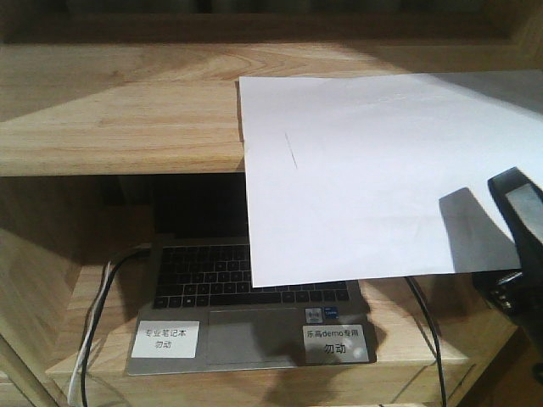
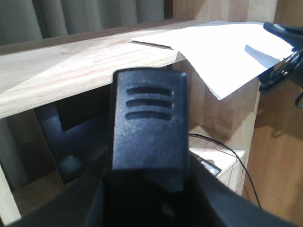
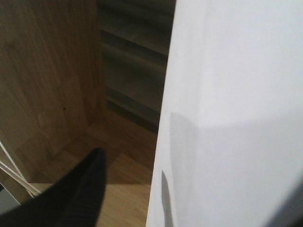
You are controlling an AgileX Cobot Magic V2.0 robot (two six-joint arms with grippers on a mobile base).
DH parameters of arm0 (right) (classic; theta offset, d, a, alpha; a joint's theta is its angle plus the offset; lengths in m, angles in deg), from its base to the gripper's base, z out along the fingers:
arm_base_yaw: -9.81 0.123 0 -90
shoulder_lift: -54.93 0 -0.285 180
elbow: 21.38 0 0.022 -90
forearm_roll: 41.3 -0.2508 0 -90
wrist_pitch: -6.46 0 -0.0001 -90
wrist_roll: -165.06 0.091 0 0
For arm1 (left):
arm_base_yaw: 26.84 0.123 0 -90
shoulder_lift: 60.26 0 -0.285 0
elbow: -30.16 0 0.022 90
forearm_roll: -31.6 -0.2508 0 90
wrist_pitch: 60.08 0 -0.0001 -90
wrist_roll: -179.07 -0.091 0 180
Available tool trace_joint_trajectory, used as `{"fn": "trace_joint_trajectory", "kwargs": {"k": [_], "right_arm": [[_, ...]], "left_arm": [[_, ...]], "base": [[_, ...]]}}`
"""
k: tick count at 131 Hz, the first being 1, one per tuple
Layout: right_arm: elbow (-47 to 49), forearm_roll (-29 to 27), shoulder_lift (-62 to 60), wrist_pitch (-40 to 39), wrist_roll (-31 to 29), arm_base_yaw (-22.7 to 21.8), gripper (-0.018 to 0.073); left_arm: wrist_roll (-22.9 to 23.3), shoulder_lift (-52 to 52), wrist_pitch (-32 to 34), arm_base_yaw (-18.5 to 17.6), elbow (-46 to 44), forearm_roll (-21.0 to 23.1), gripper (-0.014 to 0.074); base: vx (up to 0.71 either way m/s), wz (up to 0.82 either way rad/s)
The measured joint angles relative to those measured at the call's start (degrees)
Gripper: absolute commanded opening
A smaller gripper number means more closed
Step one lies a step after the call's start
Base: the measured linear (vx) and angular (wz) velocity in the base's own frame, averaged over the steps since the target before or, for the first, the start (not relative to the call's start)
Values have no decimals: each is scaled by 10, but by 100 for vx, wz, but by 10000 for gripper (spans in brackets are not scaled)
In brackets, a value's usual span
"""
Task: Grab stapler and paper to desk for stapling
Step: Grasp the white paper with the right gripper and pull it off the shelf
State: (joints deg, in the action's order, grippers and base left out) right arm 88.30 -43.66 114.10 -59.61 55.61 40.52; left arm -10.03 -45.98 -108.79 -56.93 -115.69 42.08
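Note:
The white paper (image 1: 365, 170) lies on the top board of the wooden shelf unit (image 1: 119, 110), and its front half hangs over the edge. My right gripper (image 1: 502, 239) is open at the sheet's lower right corner, one finger above the sheet and one below. In the right wrist view the paper (image 3: 236, 94) fills the right side between the spread fingers (image 3: 75, 194). My left gripper (image 2: 149, 194) is shut on the black stapler (image 2: 149, 127), which stands up between the dark jaws with three grooves facing the camera. The desk is out of view.
An open laptop (image 1: 254, 297) with two white labels sits on the lower shelf under the paper. A white cable (image 1: 93, 322) runs down its left side and a black cable (image 1: 428, 339) down its right. The shelf's left side wall (image 3: 42, 85) is well away from my right gripper.

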Motion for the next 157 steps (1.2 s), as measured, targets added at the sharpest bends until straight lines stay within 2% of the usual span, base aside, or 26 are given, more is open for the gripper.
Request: {"fn": "trace_joint_trajectory", "kwargs": {"k": [4,5,6,7,8,11,15,17,76,119,140,157], "right_arm": [[0,1,0,0,0,0,252],[0,1,0,0,0,0,198],[0,3,0,0,0,0,198],[0,5,0,0,0,0,144],[0,5,0,0,0,0,144],[0,12,0,0,0,0,55],[0,20,0,0,0,0,-11],[0,24,0,0,0,0,-16],[0,35,-29,0,0,0,-6],[0,102,-58,-1,3,0,-6],[0,111,-59,-1,18,0,-6],[0,146,-60,-1,36,-17,-6]], "left_arm": [[0,0,0,0,0,0,-6],[0,0,0,0,0,0,-6],[0,0,0,0,0,0,-6],[0,0,0,0,0,0,-6],[0,0,0,0,0,0,-6],[0,0,0,0,0,0,-6],[0,0,0,0,0,0,-6],[0,0,0,0,0,0,-6],[0,0,0,0,0,0,-6],[0,0,0,0,0,0,-6],[0,0,0,0,0,0,-6],[0,0,0,0,0,0,-6]], "base": [[0,0],[0,0],[0,0],[0,0],[0,0],[0,0],[0,0],[0,0],[0,0],[0,0],[0,-1],[0,0]]}}
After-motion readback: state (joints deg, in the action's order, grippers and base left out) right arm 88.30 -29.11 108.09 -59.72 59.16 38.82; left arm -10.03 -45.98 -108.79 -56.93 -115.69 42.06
